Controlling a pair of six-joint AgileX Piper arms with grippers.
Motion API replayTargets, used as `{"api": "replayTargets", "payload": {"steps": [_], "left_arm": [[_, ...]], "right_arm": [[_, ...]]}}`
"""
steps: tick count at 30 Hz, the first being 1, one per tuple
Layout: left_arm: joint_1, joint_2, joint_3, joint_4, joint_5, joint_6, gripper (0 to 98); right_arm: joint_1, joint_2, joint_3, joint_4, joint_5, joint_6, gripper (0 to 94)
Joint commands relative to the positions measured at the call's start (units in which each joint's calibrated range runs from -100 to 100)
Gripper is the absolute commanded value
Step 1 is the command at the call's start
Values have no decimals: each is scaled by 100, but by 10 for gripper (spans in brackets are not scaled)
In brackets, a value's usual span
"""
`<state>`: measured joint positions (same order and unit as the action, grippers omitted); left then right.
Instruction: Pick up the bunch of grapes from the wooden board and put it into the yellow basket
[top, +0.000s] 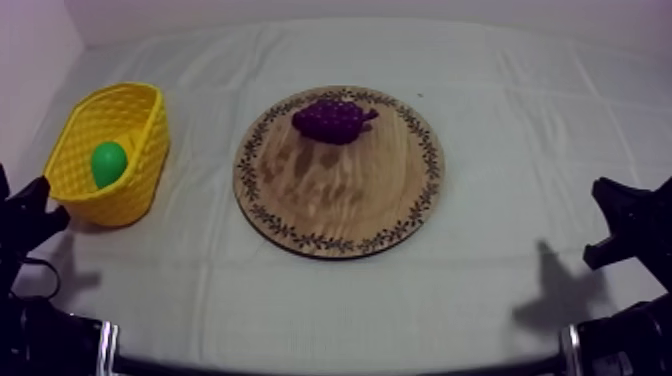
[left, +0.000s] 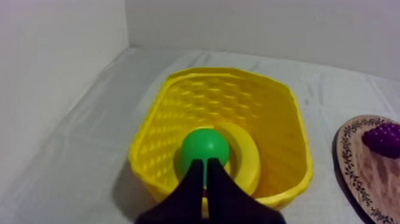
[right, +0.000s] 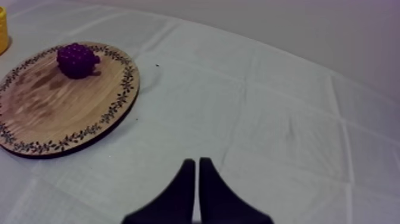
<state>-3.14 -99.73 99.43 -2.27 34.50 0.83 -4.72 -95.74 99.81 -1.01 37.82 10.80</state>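
While the left gripper (left: 206, 165) has its 2 black fingers pressed together into a narrow wedge with nothing between them, it points over the near rim of the yellow lattice-walled plastic basket (left: 178, 107). Inside that basket lies a round green toy fruit (left: 204, 149), and a curved yellow piece (left: 250, 156) bends around one side of it; I cannot tell what that piece is. From above, the left gripper sits low at the table's left edge, just beside the basket's near end. The right gripper (right: 197, 164) is likewise closed to a thin wedge on nothing, above bare grey-white cloth (right: 286, 101) and well apart from the round wooden board with the leaf-patterned rim (right: 53, 107). The purple bunch of toy grapes (top: 330, 120) lies on the far part of that board, close inside the rim, touched by neither gripper. The board sits in the middle of the table, with the basket to its left and a strip of cloth between them.
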Motion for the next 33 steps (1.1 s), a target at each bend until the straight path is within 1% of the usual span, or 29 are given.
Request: {"api": "replayTargets", "payload": {"steps": [1, 8, 12, 19, 30, 33], "left_arm": [[-30, -1, -21, 25, 83, 765, 0], [-30, -1, -21, 25, 83, 785, 0], [-30, -1, -21, 25, 83, 590, 0], [-30, -1, -11, 27, 83, 583, 0], [-50, -1, -29, 25, 62, 385, 0], [-61, 13, -93, -13, 28, 328, 0]], "right_arm": [[-2, -1, -3, 1, 0, 11, 4], [-2, -1, -3, 1, 0, 13, 4], [-2, -1, -3, 1, 0, 14, 4], [-2, -1, -3, 1, 0, 16, 4], [-2, -1, -3, 1, 0, 16, 4], [-2, -1, -3, 1, 0, 16, 4]]}}
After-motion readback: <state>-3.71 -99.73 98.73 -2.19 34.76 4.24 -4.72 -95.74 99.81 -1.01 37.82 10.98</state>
